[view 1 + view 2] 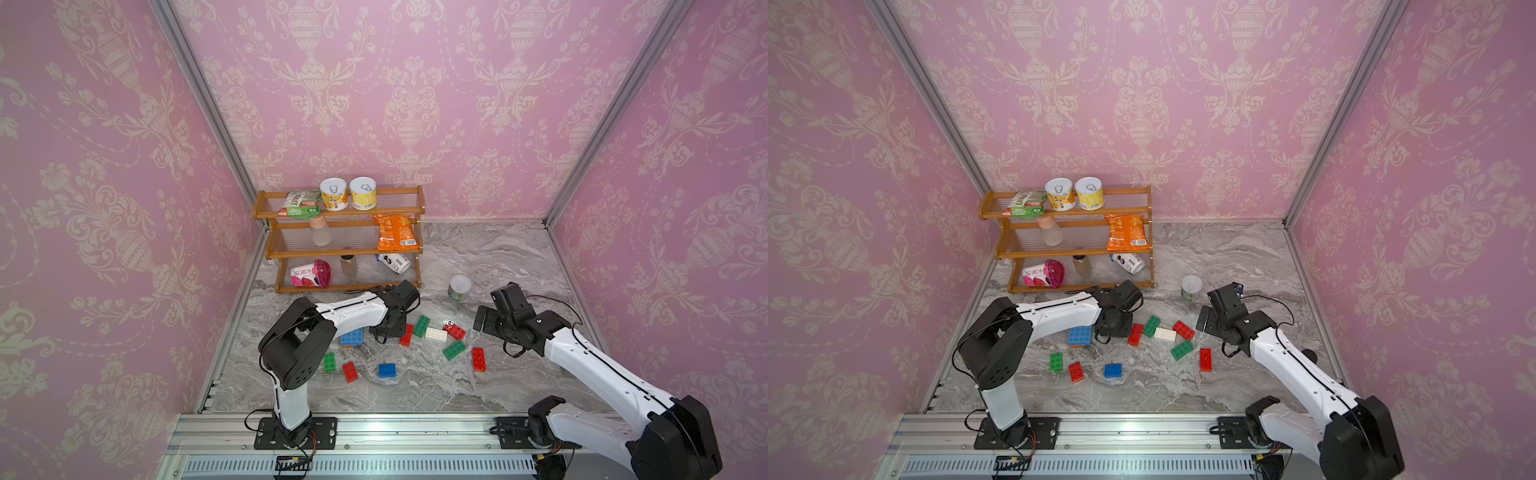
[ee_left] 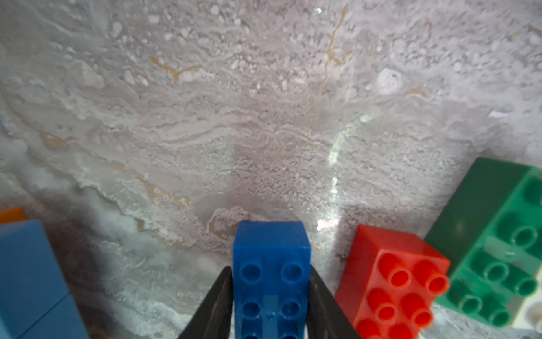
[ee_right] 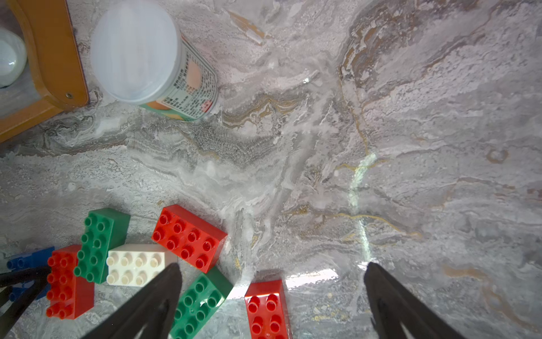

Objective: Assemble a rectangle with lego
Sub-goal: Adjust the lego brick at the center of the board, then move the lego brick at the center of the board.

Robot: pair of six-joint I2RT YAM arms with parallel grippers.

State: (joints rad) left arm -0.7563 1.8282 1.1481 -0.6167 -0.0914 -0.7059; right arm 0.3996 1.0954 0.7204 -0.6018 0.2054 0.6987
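My left gripper (image 2: 271, 268) is part open around a dark blue brick (image 2: 271, 252), one finger at each long side. Beside it lie a red brick (image 2: 393, 281) and a green brick (image 2: 498, 240). In both top views the left gripper (image 1: 388, 328) covers the dark blue brick. Right of it is a cluster: red (image 1: 407, 335), green (image 1: 421, 326), white (image 1: 435, 334), red (image 1: 454, 331) and green (image 1: 454, 350) bricks. My right gripper (image 3: 272, 265) is open and holds nothing, hanging above a red brick (image 3: 265, 308) at the right of the cluster (image 1: 478, 359).
A larger light blue block (image 1: 351, 336) lies left of the left gripper. Green (image 1: 329, 362), red (image 1: 350, 371) and blue (image 1: 387, 370) bricks lie nearer the front. A wooden shelf (image 1: 266, 232) with snacks stands at the back left, with a cup (image 1: 459, 287) to its right.
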